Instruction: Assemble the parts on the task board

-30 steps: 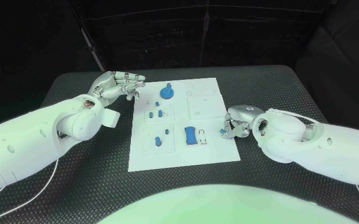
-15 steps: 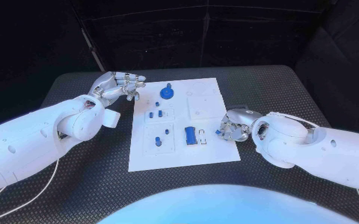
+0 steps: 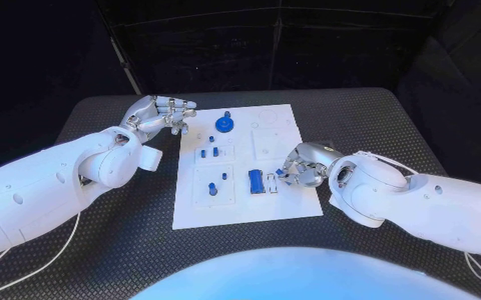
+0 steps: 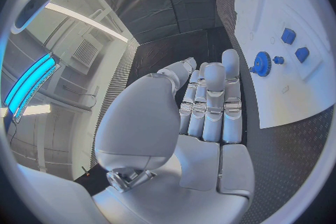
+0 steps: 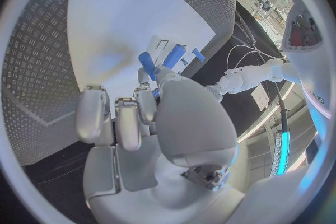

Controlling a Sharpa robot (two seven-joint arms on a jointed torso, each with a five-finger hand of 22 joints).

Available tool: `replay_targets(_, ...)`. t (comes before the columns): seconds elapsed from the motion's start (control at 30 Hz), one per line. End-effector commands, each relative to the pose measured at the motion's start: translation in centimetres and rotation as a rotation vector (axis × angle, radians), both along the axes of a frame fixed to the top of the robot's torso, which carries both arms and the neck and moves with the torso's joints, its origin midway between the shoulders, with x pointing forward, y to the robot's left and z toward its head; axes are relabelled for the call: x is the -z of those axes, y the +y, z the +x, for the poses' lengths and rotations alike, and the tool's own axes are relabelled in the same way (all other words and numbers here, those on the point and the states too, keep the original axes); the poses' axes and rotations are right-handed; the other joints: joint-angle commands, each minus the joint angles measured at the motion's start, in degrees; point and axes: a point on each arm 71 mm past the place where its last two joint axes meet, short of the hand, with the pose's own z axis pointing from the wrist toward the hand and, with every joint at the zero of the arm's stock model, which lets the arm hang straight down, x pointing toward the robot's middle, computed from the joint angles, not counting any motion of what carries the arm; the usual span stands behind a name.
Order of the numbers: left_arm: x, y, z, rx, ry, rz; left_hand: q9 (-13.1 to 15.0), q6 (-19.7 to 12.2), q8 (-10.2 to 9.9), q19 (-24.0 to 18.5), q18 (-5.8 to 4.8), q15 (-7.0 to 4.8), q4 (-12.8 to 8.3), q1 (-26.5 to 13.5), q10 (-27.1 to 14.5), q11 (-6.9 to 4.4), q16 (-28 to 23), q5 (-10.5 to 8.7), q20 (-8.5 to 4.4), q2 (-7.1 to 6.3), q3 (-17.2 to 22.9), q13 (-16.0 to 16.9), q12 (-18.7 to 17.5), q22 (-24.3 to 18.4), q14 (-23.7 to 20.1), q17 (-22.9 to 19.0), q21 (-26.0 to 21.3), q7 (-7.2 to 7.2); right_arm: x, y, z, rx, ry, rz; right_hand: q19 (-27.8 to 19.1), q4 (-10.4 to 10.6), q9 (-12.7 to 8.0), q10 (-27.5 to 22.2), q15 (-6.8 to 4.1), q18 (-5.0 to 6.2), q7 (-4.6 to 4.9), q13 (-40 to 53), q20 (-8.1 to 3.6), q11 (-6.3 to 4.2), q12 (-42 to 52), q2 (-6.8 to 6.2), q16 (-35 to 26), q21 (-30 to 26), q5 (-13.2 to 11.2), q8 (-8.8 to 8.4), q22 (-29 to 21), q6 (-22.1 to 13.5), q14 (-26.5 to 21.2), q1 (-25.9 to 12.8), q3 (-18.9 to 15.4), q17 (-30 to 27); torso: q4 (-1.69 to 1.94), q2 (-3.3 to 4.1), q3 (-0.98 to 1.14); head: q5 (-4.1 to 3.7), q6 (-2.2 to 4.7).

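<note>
Head view has the flat white rectangular task board (image 3: 245, 164) sitting mid-table on the black textured rubber table mat (image 3: 120, 223), with small blue plastic parts spread over it: a round blue gear-shaped piece (image 3: 224, 124) near the far end, 3 little blue pegs (image 3: 208, 153) below that, 2 blue pegs (image 3: 213, 189) in the near-left recess, and a longer blue rectangular block (image 3: 256, 181) just right of it. Left hand (image 3: 158, 114) hangs over the mat just off the board's far-left corner, not touching anything, fingers curled in loosely with nothing in them; the left wrist view shows those fingers (image 4: 210, 103) lined up side by side, close together. Right hand (image 3: 299, 169) is over the board's right edge, right next to the long block, and the right wrist view shows a small blue cylindrical pin (image 5: 148, 61) sticking out past its fingertips, pinched there, with the other fingers (image 5: 94, 115) bent down together
</note>
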Motion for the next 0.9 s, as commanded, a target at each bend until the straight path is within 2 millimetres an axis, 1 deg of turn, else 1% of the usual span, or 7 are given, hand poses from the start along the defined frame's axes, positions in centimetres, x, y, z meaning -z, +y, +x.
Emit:
replay_targets(0.03, -0.1, -0.2, 0.0, 0.011, -0.001, -0.01, -0.1, -0.3, -0.2, -0.3, 0.75, -0.05, -0.1, 0.1, -0.4, -0.11, -0.1, -0.15, 0.16, 0.57, -0.1, 0.1, 0.2, -0.1, -0.4, -0.1, -0.3, 0.0, 0.1, 0.4, 0.1, 0.013, 0.014, 0.042, 0.2, -0.1, 0.7, 0.4, 0.23, 0.03, -0.77, 0.1, 0.11, -0.1, 0.3, -0.71, 0.0, -0.2, -0.2, 0.27, 0.1, 1.4, 4.4, -0.4, 0.5, 6.4, 0.03, 0.0, 0.02, 0.12, 0.01)
replay_targets(0.13, -0.1, -0.2, 0.0, 0.011, -0.001, -0.01, -0.1, -0.3, -0.2, -0.3, 0.75, -0.05, -0.1, 0.1, -0.4, -0.11, -0.1, -0.15, 0.16, 0.57, -0.1, 0.1, 0.2, -0.1, -0.4, -0.1, -0.3, 0.0, 0.4, 0.9, 0.2, 0.005, 0.036, 0.033, 0.2, 0.0, 0.8, 0.5, 0.21, 0.03, -0.82, 0.2, 0.11, -0.13, 0.3, -1.24, 0.0, -0.2, -0.2, 0.33, 0.1, 1.7, 4.4, -1.1, 0.7, 6.4, 0.03, -0.02, 0.0, 0.13, 0.01)
replay_targets(0.2, -0.1, -0.2, 0.0, 0.011, 0.0, -0.01, -0.1, -0.3, -0.2, -0.3, 0.75, -0.05, -0.1, 0.1, -0.4, -0.11, -0.1, -0.15, 0.16, 0.57, -0.1, 0.1, 0.2, -0.1, -0.4, -0.1, -0.3, 0.0, 0.6, 1.2, 0.3, 0.003, 0.046, 0.03, 0.2, 0.0, 1.0, 0.6, 0.17, 0.06, -0.93, 0.2, 0.09, -0.2, 0.3, -1.82, -0.1, -0.3, 0.7, 0.46, 0.0, 2.1, 4.3, -1.9, 0.6, 6.3, 0.06, 0.0, -0.02, 0.12, 0.01)
replay_targets(0.23, -0.1, -0.2, 0.0, 0.011, 0.0, -0.01, -0.1, -0.3, -0.2, -0.3, 0.75, -0.05, -0.1, 0.1, -0.4, -0.11, -0.1, -0.15, 0.16, 0.57, -0.1, 0.1, 0.2, -0.1, -0.4, -0.1, -0.3, 0.0, 0.7, 1.3, 0.4, 0.003, 0.051, 0.028, 0.2, -0.1, 1.1, 0.6, 0.13, 0.07, -1.0, 0.1, 0.07, -0.24, 0.3, -2.06, -0.1, -0.3, 0.9, 0.49, -0.1, 2.3, 4.3, -2.2, 0.6, 6.4, -0.04, 0.05, 0.02, 0.29, 0.01)
replay_targets(0.43, -0.1, -0.3, 0.0, 0.012, 0.0, -0.011, -0.1, -0.3, -0.2, -0.3, 0.74, -0.03, -0.1, 0.1, -0.5, -0.08, -0.1, -0.16, 0.17, 0.58, -0.1, 0.1, 0.3, -0.1, -0.4, 0.0, -0.3, 0.04, 1.1, 1.6, 0.6, 0.005, 0.064, 0.01, 0.2, -0.3, 1.5, 0.8, -0.02, 0.04, -1.25, 0.1, -0.06, -0.46, 0.2, -2.91, 0.0, -0.3, 2.1, 0.77, 0.1, 3.0, 4.4, -3.5, 0.1, 6.5, -0.05, 0.01, 0.01, 0.3, 0.01)
replay_targets(0.67, -0.1, -0.3, 0.0, 0.013, 0.0, -0.011, -0.1, -0.3, -0.2, -0.3, 0.73, -0.01, 0.0, 0.0, -0.6, -0.04, -0.1, -0.18, 0.19, 0.6, -0.2, 0.1, 0.3, -0.1, -0.4, 0.0, -0.3, 0.07, 1.2, 1.7, 0.7, -0.004, 0.067, -0.008, 0.3, 0.4, 1.9, 1.1, -0.11, 0.01, -1.37, 0.2, -0.17, -0.54, 0.3, -3.23, 0.1, -0.2, 3.0, 1.02, 0.2, 3.6, 4.4, -6.2, -1.5, 6.6, -0.06, 0.0, 0.07, 0.35, 0.01)
replay_targets(0.9, -0.1, -0.3, 0.0, 0.014, 0.001, -0.011, -0.1, -0.3, -0.2, -0.3, 0.73, 0.02, 0.1, -0.1, -0.6, -0.02, 0.0, -0.19, 0.2, 0.65, -0.2, 0.1, 0.4, -0.1, -0.4, 0.0, -0.3, 0.09, 1.2, 1.8, 0.7, -0.009, 0.06, -0.016, 0.4, 0.5, 2.5, 1.3, -0.27, -0.01, -1.64, 0.4, -0.31, -0.76, 0.4, -3.03, 0.1, -0.2, 4.6, 1.46, 0.3, 4.2, 4.4, -8.5, -3.5, 6.7, -0.08, 0.02, 0.11, 0.35, 0.01)
